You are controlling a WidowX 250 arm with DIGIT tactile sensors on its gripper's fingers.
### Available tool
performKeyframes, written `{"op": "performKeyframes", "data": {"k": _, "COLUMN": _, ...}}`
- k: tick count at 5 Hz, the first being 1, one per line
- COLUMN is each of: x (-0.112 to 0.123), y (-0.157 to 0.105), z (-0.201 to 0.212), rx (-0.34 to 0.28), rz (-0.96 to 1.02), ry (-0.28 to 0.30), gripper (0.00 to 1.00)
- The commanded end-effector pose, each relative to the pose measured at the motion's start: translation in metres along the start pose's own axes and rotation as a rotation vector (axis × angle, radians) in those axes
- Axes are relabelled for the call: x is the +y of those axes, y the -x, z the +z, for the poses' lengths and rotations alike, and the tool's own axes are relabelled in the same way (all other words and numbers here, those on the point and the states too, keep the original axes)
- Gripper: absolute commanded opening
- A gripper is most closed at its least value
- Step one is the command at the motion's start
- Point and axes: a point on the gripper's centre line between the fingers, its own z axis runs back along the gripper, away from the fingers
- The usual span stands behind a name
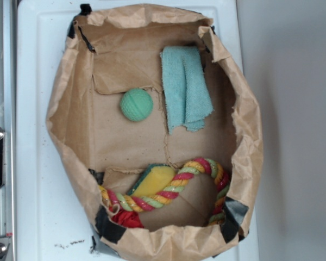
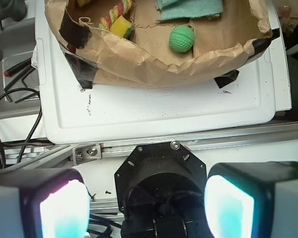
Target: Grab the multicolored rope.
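The multicolored rope (image 1: 174, 187), twisted red, yellow, green and pink, curves along the near side of the brown paper bag (image 1: 65, 98) in the exterior view, its frayed red knot at the bag's lower left. The wrist view catches only a short piece of the rope (image 2: 115, 14) at the top edge. My gripper (image 2: 146, 208) hangs far back from the bag, above the robot's black base, and it is open with nothing between the glowing pads (image 2: 62, 210). The exterior view does not show the gripper.
Inside the bag lie a green ball (image 1: 136, 105), a teal cloth (image 1: 185, 87) and a yellow sponge with a green edge (image 1: 154, 181) tucked against the rope. The bag rests on a white tray (image 2: 164, 109). Black cables (image 2: 10, 114) and a metal rail (image 2: 139, 146) sit near the base.
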Motion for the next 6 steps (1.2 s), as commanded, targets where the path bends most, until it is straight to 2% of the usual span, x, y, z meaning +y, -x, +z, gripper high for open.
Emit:
{"op": "performKeyframes", "data": {"k": 1, "x": 0.000, "y": 0.000, "z": 0.000, "rx": 0.000, "rz": 0.000, "ry": 0.000, "gripper": 1.00}}
{"op": "performKeyframes", "data": {"k": 2, "x": -0.014, "y": -0.044, "z": -0.010, "rx": -0.056, "rz": 0.048, "ry": 0.040, "gripper": 1.00}}
{"op": "performKeyframes", "data": {"k": 3, "x": -0.014, "y": -0.086, "z": -0.028, "rx": -0.095, "rz": 0.067, "ry": 0.047, "gripper": 1.00}}
{"op": "performKeyframes", "data": {"k": 4, "x": -0.010, "y": -0.117, "z": -0.055, "rx": -0.108, "rz": 0.066, "ry": 0.063, "gripper": 1.00}}
{"op": "performKeyframes", "data": {"k": 5, "x": -0.006, "y": -0.145, "z": -0.087, "rx": -0.090, "rz": 0.051, "ry": 0.062, "gripper": 1.00}}
{"op": "performKeyframes", "data": {"k": 6, "x": -0.006, "y": -0.162, "z": -0.108, "rx": -0.061, "rz": 0.049, "ry": 0.051, "gripper": 1.00}}
